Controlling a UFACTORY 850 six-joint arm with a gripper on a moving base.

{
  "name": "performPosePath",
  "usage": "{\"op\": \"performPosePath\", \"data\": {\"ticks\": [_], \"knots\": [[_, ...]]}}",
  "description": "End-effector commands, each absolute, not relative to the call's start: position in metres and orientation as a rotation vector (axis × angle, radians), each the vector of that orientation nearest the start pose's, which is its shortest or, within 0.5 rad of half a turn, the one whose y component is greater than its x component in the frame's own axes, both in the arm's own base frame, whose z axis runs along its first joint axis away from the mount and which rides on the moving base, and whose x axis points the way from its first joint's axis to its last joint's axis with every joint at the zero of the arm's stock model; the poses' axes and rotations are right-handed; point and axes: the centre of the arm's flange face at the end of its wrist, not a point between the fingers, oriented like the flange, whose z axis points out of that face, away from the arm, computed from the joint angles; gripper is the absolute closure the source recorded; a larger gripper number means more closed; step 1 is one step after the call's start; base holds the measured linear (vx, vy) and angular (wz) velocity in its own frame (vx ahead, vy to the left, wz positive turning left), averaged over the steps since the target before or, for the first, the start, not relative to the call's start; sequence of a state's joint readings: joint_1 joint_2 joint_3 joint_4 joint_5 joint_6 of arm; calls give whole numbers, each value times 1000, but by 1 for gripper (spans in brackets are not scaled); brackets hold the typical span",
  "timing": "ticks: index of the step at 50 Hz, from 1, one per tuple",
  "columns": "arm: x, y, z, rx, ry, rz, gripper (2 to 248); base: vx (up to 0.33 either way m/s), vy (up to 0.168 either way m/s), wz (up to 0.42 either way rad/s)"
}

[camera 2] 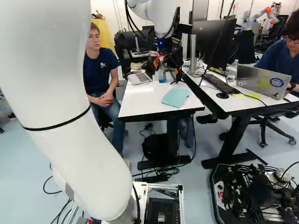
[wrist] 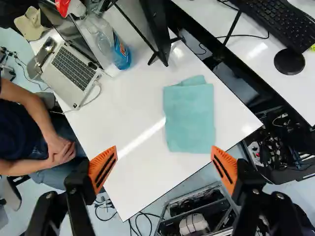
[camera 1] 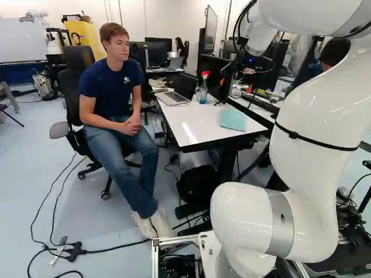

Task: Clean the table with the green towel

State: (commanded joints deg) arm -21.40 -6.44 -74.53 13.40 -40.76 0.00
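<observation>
The gripper (camera 2: 166, 69) is up over the white table (wrist: 130, 105). Its two fingers are spread wide, with air between their orange pads (wrist: 103, 168). The green towel (wrist: 189, 118) lies on the table, ahead of the gripper. It is folded into a soft flat shape, with a bit poking out at one end. It is near a table edge, and in the right base view it is at the right side of the tabletop.

A clear spray bottle (wrist: 121, 55) with blue stuff inside stands on the table, well apart from the towel. It has a label (wrist: 119, 45) on its side. Near the bottle is an open silver laptop (wrist: 74, 71). On the next table (camera 2: 233, 103), a gray laptop (camera 2: 258, 83) has a round blue sticker (camera 2: 276, 82) on its lid. A black keyboard (camera 2: 218, 84) is near that laptop.
</observation>
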Motion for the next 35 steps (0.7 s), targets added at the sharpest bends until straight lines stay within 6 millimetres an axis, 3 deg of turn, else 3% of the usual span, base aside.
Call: {"op": "performPosePath", "data": {"ticks": [35], "knots": [[496, -158, 612, -2874, 696, -894, 3, 0, 0, 0]]}}
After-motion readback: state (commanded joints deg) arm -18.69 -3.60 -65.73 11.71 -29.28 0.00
